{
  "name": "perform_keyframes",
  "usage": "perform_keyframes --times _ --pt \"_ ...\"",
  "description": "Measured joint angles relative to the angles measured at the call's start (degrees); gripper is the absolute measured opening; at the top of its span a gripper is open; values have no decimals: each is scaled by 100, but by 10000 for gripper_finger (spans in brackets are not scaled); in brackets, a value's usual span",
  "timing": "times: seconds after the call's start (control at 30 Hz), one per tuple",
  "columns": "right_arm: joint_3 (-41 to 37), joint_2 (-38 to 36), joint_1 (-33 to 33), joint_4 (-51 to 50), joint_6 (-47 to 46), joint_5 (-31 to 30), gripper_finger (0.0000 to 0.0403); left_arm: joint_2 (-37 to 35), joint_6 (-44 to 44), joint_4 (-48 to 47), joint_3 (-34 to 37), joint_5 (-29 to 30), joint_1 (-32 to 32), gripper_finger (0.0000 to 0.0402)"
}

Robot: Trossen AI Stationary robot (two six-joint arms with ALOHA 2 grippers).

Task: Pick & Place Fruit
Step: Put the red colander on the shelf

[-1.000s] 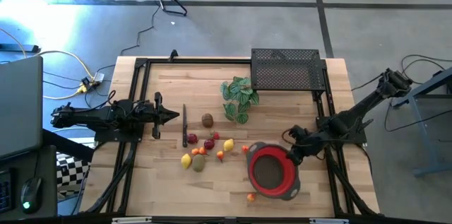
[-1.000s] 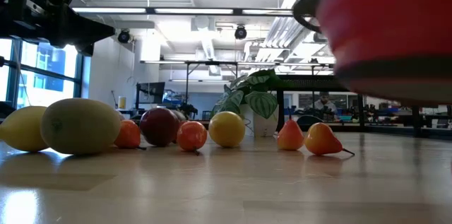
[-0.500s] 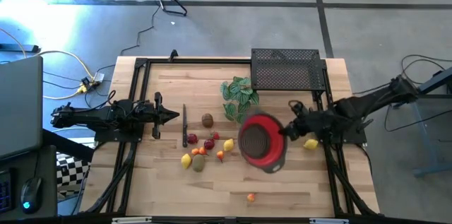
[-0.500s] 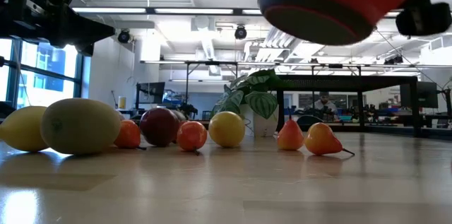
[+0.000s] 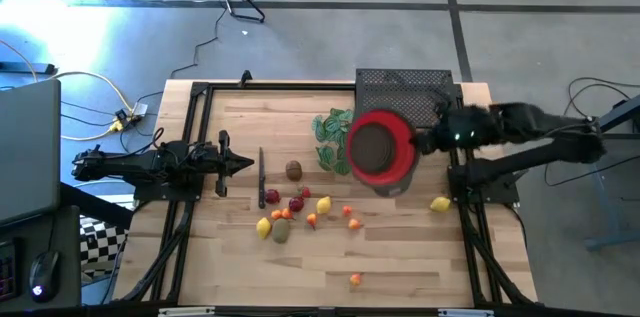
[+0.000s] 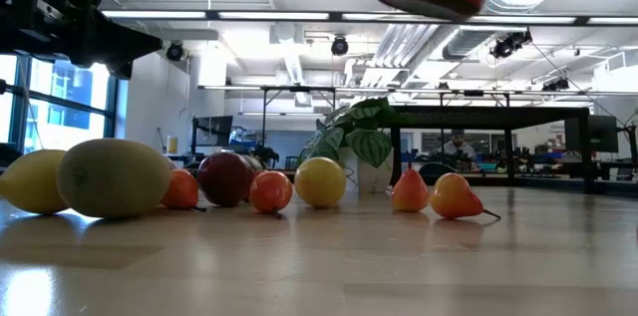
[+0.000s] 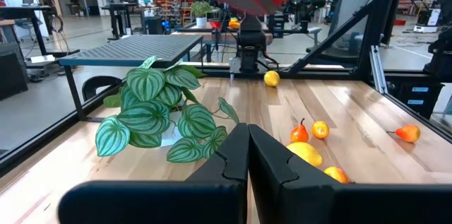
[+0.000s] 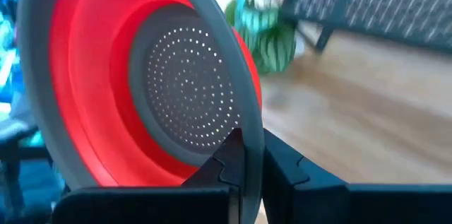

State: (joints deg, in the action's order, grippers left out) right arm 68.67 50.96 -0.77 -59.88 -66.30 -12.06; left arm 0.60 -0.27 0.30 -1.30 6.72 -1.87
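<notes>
My right gripper (image 5: 425, 143) is shut tight on the grey rim of the red bowl (image 5: 380, 147) and holds it up in the air, somewhat tilted, over the far part of the table (image 5: 230, 267). The bowl has little holes in its grey bottom (like a strainer). It hangs just in front of the black mesh rack (image 5: 404, 97) and partly covers the green plant (image 5: 332, 135) from above.

My left gripper (image 5: 244, 164) is closed too, with nothing in it. It waits on the left side of the table.

The fruit (image 5: 293, 207) lies on the wood in a loose bunch near the middle: yellow, red, orange and brown-green pieces. One brown piece (image 5: 293, 169) sits alone next to the plant. One yellow lemon (image 5: 439, 204) lies off to the right, by my right arm's base. One small orange piece (image 5: 356, 279) is alone near the front edge.

I can see no writing that I can read.
</notes>
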Motion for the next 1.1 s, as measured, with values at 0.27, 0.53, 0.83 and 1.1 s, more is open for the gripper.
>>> perform_keyframes --times 0.27,0.53,0.83,1.1 --pt "1089 488 -1445 -301 848 407 15 1 0 0 -1 9 -2 0" --pt "1758 1326 -3186 -347 1724 1703 16 0 195 0 0 26 -2 0" --pt "1979 2450 -4872 -1104 2589 2696 16 0 195 0 0 32 -2 0" --pt "1979 2926 -5606 -1122 2993 3043 16 0 192 0 0 35 -2 0"
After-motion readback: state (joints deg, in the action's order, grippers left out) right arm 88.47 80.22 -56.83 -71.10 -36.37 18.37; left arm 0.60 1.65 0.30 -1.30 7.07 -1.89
